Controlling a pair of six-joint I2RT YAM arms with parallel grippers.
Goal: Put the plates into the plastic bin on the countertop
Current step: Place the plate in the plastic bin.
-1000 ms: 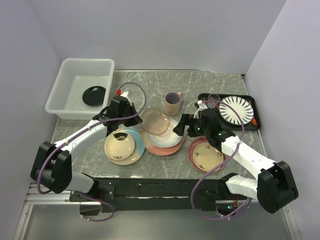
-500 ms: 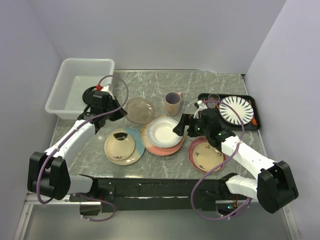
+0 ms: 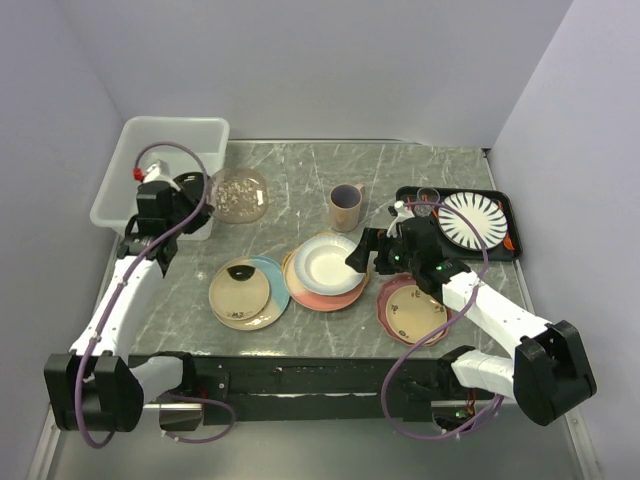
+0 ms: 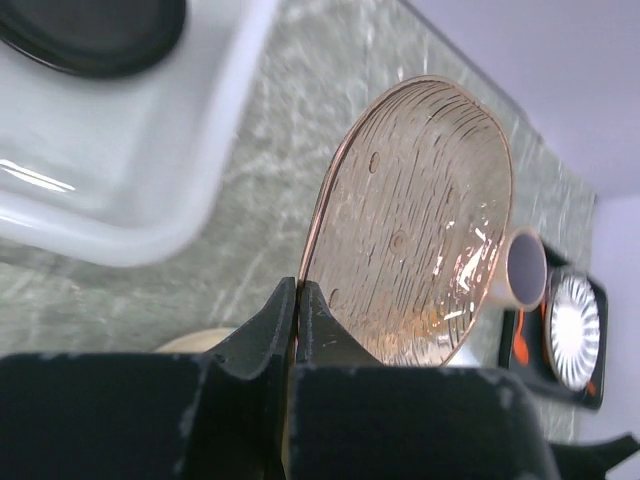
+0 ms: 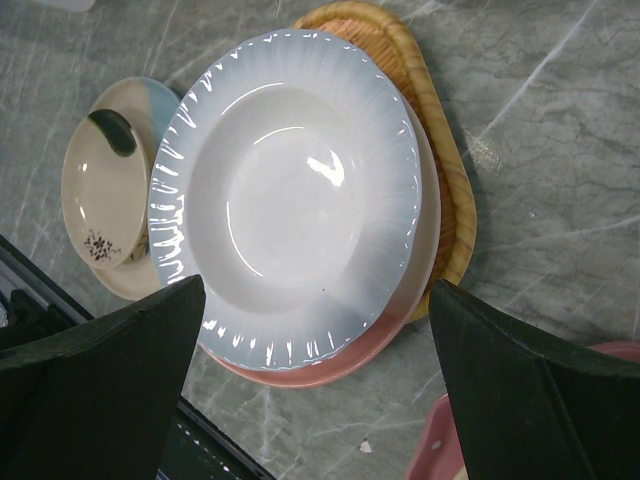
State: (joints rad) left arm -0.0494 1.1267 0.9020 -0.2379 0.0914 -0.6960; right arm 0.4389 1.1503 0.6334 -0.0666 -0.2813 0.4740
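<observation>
A grey-green marble-look surface [image 3: 300,165] carries scattered plates, with two robot arms reaching in from its near edge. The left pincer [image 3: 203,192] is squeezed tight on the rim of a clear pink dotted plate [image 3: 240,195], which hangs in the air right by the near right corner of a translucent white plastic bin [image 3: 110,190] at the far left. In the left wrist view the two fingers meet on that rim and the plate [image 4: 420,220] stands steeply tilted, above the marble rather than over the bin [image 4: 120,170]. A glossy black plate [image 4: 90,30] lies inside the bin. The right pincer [image 3: 362,258] hangs with its jaws spread wide and nothing between them, hovering over a white ribbed plate [image 3: 328,262] that sits on a pink plate [image 3: 320,297] near the middle. From the right wrist the white plate [image 5: 300,190] fills the space between the two open fingers [image 5: 100,370]. To the left lies a cream plate on a light-blue one [image 3: 240,290]. To the right lies a pink scalloped plate [image 3: 410,308] carrying a small floral plate. A beige mug [image 3: 345,207] stands behind the stack, and a black tray [image 3: 497,196] at the far right holds a white plate with black stripes [image 3: 470,220].
</observation>
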